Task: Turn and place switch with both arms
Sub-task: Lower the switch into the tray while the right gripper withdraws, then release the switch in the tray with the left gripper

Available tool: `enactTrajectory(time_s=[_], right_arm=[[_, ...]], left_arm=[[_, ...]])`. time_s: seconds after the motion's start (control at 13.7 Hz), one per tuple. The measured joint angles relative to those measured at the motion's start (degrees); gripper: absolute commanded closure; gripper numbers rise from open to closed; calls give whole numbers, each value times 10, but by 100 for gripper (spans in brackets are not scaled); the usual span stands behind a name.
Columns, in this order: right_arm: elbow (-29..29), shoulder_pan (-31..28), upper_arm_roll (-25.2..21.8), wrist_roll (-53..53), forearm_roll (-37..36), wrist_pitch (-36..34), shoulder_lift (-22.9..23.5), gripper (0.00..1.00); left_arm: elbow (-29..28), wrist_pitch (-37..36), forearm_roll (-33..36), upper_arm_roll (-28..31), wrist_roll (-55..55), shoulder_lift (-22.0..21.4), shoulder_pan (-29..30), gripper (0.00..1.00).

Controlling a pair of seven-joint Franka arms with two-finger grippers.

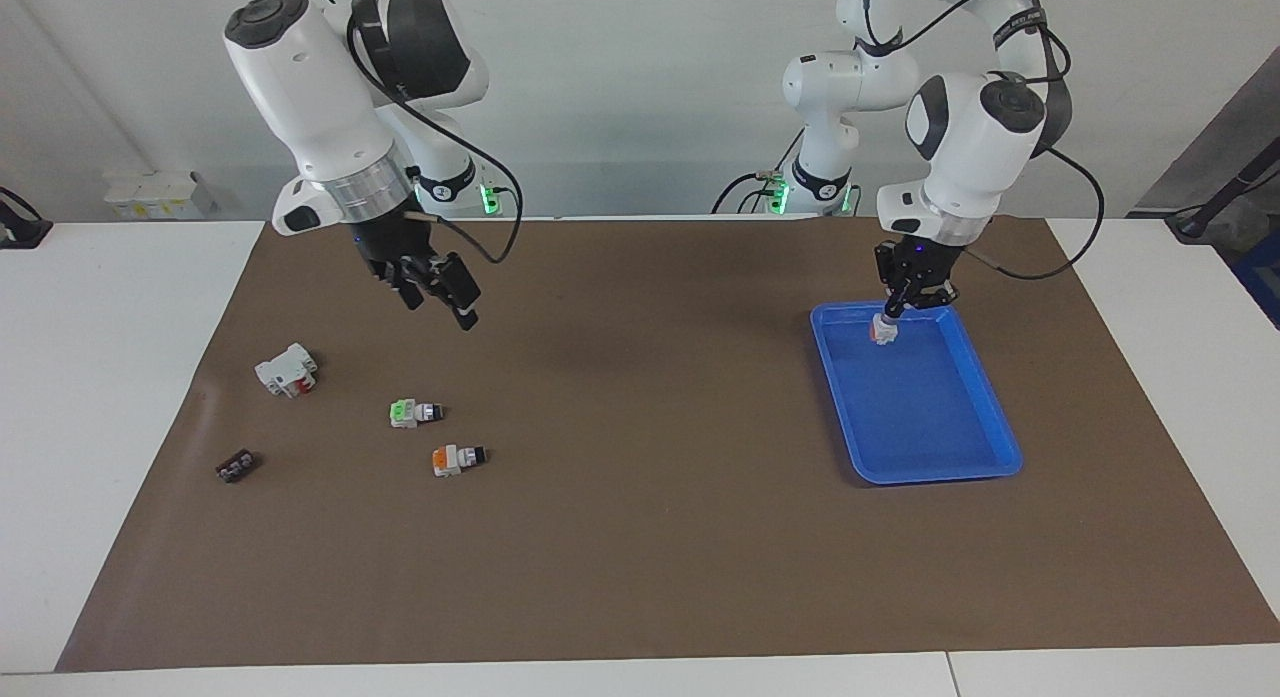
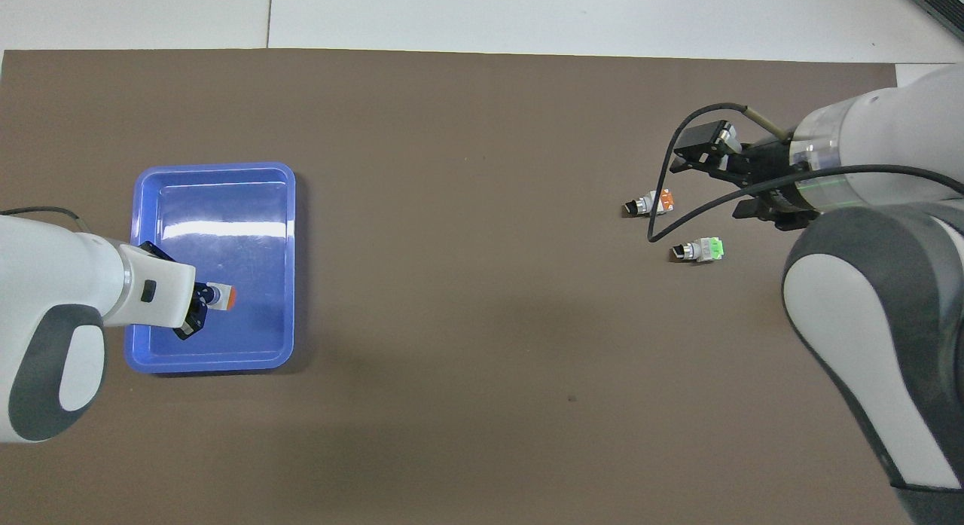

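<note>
The left gripper [image 1: 886, 322] pinches the switch [image 1: 882, 330] by its knob end, orange block pointing down, low over the blue tray [image 1: 985, 402] at the tray's end nearest the robots; whether the switch touches the tray floor cannot be told. The right gripper [image 1: 440, 295] hangs with its fingers spread wide, well apart from the tray, above the brown mat [image 1: 640, 537] near a second orange switch [image 1: 457, 459] and a green-block switch [image 1: 414, 413].

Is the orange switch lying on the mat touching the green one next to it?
Apart. The overhead view shows bare brown mat between the orange switch and the green switch; the facing view shows the same gap.
</note>
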Motion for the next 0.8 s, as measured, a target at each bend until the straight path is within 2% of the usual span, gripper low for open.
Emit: enactTrajectory(time_s=[0.22, 0.29, 0.37, 0.44, 0.66, 0.8], right_arm=[[1, -32, -14, -133, -47, -37, -3, 0], [2, -36, -17, -164, -64, -50, -8, 0], [3, -37, -18, -185, -86, -62, -15, 0], [7, -37, -16, -201, -103, -75, -22, 0], [38, -34, -13, -216, -108, -146, -41, 0], [44, -34, -13, -217, -108, -170, -53, 0]], left_arm=[[-29, 48, 12, 1, 0, 23, 0, 98], [-37, 60, 12, 1, 0, 25, 0, 52], [-40, 64, 12, 0, 0, 26, 0, 14], [-40, 64, 13, -1, 0, 26, 0, 1], [-38, 65, 13, -3, -5, 22, -1, 1], [-35, 58, 13, -3, -36, 8, -1, 1]])
